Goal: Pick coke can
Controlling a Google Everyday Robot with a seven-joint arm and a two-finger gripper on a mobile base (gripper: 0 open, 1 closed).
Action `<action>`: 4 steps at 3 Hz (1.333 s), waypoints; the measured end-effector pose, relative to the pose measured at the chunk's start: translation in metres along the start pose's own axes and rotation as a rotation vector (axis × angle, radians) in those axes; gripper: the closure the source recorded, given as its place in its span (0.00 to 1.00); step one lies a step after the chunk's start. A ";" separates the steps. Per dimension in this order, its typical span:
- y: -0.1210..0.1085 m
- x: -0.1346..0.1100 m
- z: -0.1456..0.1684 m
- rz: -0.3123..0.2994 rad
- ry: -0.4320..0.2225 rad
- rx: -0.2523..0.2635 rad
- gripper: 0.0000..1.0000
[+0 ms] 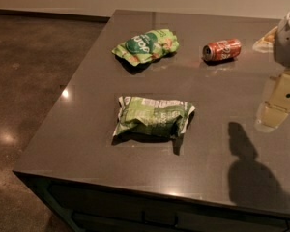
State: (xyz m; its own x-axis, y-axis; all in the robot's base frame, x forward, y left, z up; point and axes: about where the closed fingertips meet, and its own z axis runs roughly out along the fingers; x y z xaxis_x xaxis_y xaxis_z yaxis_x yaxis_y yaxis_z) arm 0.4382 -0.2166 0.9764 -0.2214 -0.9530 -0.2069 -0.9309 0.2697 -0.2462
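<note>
The coke can (222, 50), red-orange with white lettering and a silver end, lies on its side on the dark table (87, 144) at the far right. My gripper (275, 111) hangs at the right edge of the view, above the table, nearer the camera than the can and to its right, well apart from it. Its shadow falls on the table in front of it.
A green snack bag (146, 45) lies at the back, left of the can. A second green bag (153, 117) lies in the middle of the table. A pale finger of my gripper hangs at the far right edge. The floor drops away on the left.
</note>
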 end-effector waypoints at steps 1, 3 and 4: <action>0.000 0.000 0.000 0.000 0.000 0.000 0.00; -0.057 -0.016 0.022 -0.116 0.001 0.044 0.00; -0.114 -0.018 0.044 -0.196 0.030 0.073 0.00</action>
State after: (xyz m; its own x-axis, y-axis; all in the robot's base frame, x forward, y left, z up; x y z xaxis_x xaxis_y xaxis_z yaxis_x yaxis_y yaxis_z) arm 0.5609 -0.2239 0.9662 -0.0476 -0.9915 -0.1207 -0.9338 0.0871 -0.3470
